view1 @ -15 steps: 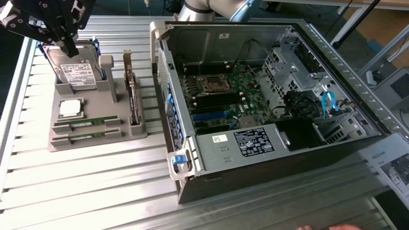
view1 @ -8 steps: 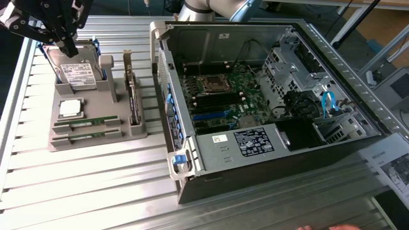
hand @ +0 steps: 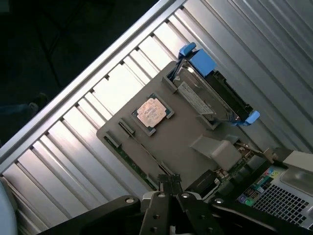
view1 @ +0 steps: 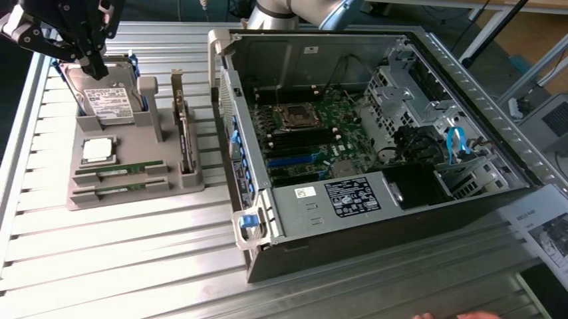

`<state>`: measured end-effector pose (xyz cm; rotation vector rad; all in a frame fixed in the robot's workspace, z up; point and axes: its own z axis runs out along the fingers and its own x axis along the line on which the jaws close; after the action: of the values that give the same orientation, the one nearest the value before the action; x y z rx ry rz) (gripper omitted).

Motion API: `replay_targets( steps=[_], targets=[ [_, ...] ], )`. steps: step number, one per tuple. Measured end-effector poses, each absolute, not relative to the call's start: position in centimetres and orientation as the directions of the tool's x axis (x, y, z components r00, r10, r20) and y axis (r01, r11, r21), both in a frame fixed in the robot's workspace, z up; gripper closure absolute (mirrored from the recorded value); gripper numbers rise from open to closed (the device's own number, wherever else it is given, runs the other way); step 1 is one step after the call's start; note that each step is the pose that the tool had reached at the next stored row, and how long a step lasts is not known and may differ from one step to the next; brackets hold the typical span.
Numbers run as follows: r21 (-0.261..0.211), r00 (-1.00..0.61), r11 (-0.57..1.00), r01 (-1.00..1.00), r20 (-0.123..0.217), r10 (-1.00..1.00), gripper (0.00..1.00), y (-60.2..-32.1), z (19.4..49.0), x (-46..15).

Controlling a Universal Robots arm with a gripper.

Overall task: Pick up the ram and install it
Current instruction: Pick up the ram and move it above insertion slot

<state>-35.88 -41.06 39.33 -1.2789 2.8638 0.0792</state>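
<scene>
Two ram sticks point(view1: 120, 171) stand on their long edges, one beside the other, in the front slots of a grey holder tray point(view1: 133, 199) on the exterior view's left. They are thin green boards. In the wrist view a ram stick point(hand: 128, 157) runs along the tray's edge. My gripper point(view1: 95, 70) hangs high above the tray, nearer the ram than the hard drive point(view1: 106, 100). The black fingers point(hand: 170, 188) are pressed together with nothing between them.
The tray also holds a square silver processor point(view1: 98, 149) and an upright expansion card point(view1: 183, 133). An open computer case point(view1: 373, 133) with its motherboard point(view1: 306, 133) lies on the exterior view's right. A hand point(view1: 453, 314) shows at the front edge of the slatted metal table point(view1: 133, 266).
</scene>
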Motion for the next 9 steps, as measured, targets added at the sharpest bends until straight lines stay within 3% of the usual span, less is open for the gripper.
replay_targets(
  steps=[9],
  targets=[
    [0.044, -0.591, 0.59, -0.807, -0.024, -0.806, 0.9, -41.06, 39.33, -35.88]
  ],
)
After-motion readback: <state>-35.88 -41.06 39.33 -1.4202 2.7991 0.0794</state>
